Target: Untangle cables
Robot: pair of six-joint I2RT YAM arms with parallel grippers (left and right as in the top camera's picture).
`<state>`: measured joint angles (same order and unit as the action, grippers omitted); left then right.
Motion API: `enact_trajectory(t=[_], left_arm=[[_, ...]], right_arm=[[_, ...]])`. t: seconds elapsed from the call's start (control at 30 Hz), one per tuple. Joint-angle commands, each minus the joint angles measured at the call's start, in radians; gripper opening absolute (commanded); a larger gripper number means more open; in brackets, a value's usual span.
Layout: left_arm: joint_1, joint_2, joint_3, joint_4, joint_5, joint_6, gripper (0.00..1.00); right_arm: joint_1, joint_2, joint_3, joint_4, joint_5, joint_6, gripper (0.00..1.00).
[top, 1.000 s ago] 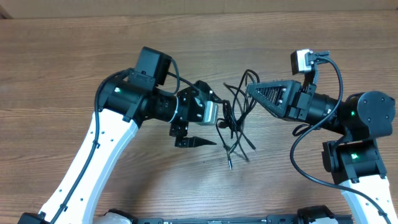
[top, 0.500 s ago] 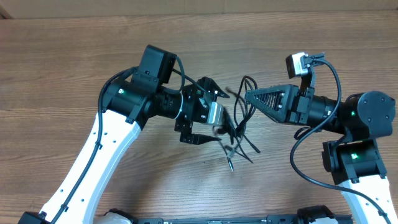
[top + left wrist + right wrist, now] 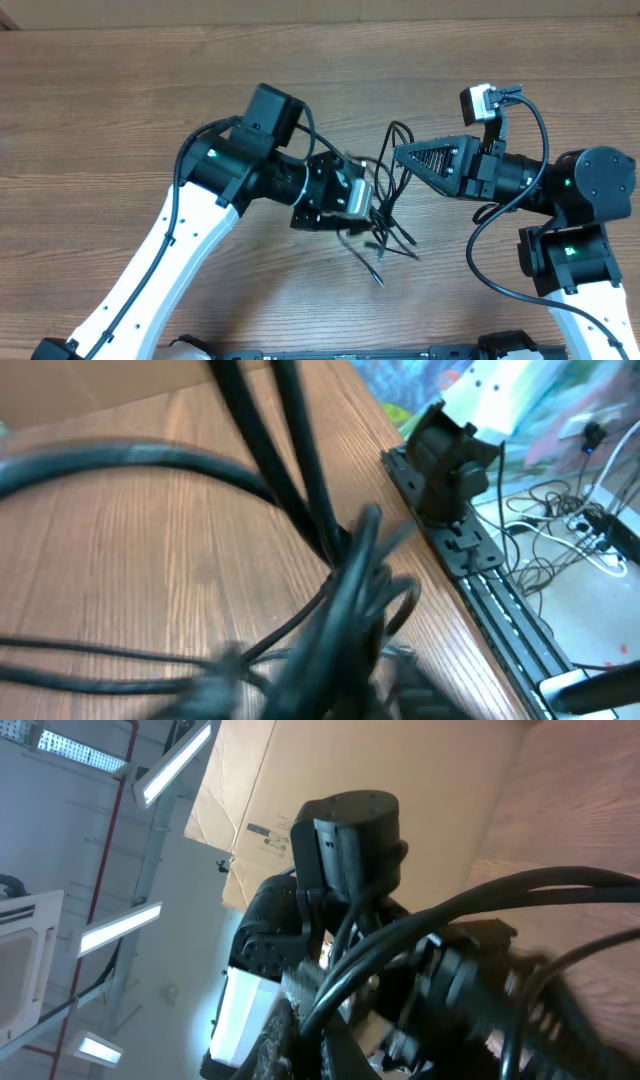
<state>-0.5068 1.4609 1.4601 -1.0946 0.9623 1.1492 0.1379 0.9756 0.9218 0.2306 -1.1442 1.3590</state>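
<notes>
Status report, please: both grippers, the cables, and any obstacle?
Left gripper in the cables, blurred, open or shut unclear. Right gripper shut, tip at the top loop. Cables tangled between both. No obstacle seen.

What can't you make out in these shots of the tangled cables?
Left gripper, overhead: motion blur hides whether it grips the thin black cables.
Left wrist view: blurred strands, crossings unreadable.
Right wrist view: cables crowd the lens; right gripper contact unclear.
Plug tips, overhead: too small.
</notes>
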Motion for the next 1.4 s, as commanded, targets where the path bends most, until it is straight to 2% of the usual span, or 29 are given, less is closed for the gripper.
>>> enact_trajectory(t=[0.0,0.13,0.23,0.33,0.47,0.53,0.67,0.83,1.0,1.1,1.2,1.3,1.37], left_arm=[[-0.016,-0.010,0.006,-0.010,-0.029,0.047,0.04],[-0.002,-0.010,0.006,-0.016,-0.061,0.023,0.04],[0.026,-0.010,0.006,-0.016,-0.072,-0.077,0.04],[0.056,-0.010,0.006,-0.016,-0.071,-0.163,0.04],[0.082,-0.012,0.007,-0.016,-0.071,-0.212,0.04],[0.088,-0.012,0.007,-0.016,-0.071,-0.216,0.04],[0.090,-0.012,0.007,-0.011,-0.072,-0.233,0.04],[0.117,-0.012,0.007,0.066,-0.148,-0.526,0.04],[0.136,-0.012,0.007,0.137,-0.151,-0.743,0.04],[0.132,-0.012,0.007,0.191,-0.135,-0.880,0.04],[0.117,-0.012,0.007,0.237,-0.002,-0.892,0.04],[0.091,-0.012,0.007,0.288,0.071,-0.891,0.04],[0.069,-0.012,0.007,0.304,0.126,-0.852,0.04]], right_arm=[[-0.003,0.012,0.012,0.007,0.021,-0.005,0.04],[-0.003,0.055,0.012,-0.010,0.021,-0.067,0.04],[-0.003,0.109,0.012,-0.076,0.028,-0.146,0.05],[-0.003,0.156,0.012,-0.177,0.056,-0.231,0.16],[-0.003,0.196,0.012,-0.457,0.220,-0.380,0.31],[-0.003,0.196,0.012,-0.615,0.323,-0.446,0.35],[-0.003,0.187,0.012,-0.720,0.340,-0.558,0.41],[-0.003,0.063,0.012,-0.857,0.522,-0.579,0.51],[-0.003,-0.099,0.012,-0.880,0.532,-0.703,0.72],[-0.003,-0.165,0.012,-0.880,0.422,-0.813,0.77],[-0.003,-0.175,0.012,-0.880,0.340,-0.906,0.77],[-0.003,-0.175,0.012,-0.881,0.311,-0.968,0.84],[-0.003,-0.174,0.012,-0.879,0.312,-0.976,0.84]])
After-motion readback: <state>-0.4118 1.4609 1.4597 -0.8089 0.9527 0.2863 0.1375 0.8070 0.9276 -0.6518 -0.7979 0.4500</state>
